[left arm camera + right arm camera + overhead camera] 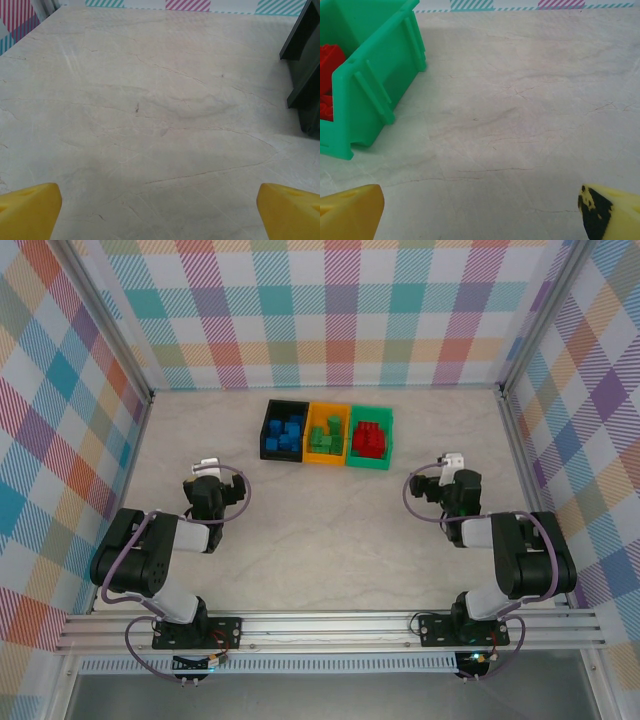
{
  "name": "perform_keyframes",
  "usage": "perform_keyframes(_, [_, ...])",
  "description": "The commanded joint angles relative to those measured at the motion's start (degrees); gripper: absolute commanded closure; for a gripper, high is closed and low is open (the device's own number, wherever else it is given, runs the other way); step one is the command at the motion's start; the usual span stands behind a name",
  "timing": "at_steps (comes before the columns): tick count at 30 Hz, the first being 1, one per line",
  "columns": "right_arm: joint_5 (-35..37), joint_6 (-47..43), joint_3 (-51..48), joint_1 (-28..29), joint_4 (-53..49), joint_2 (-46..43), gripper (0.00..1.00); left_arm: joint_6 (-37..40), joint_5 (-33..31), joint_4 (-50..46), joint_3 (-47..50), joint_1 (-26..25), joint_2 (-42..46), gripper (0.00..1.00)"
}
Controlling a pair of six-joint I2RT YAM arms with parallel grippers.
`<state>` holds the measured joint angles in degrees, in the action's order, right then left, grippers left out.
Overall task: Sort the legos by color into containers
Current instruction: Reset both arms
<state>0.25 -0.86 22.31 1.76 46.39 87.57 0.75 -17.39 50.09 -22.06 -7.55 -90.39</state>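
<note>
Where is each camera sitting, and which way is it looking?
Top external: high behind the arm bases, looking down on the table; left arm and right arm show.
Left wrist: low over the table, facing forward past the black bin; yellow fingertips of the left gripper show.
Right wrist: low, facing forward past the green bin of red legos; yellow fingertips of the right gripper show.
Shared: the top view also shows that green bin.

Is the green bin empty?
Not empty. Red legos lie inside the green bin, seen from above and from the right wrist.
</note>
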Motion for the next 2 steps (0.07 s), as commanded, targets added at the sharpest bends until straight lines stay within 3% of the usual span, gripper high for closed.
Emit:
perform_keyframes(1, [-2.2, 0.6, 1.4, -0.8, 0.2, 0.2, 0.01, 0.3, 0.6, 1.8, -0.4, 0.7, -0.2, 0.0])
perform_keyframes(2, [-2.2, 0.6, 1.4, -0.8, 0.1, 0.1, 0.01, 0.3, 0.6, 1.7, -0.4, 0.7, -0.2, 0.0])
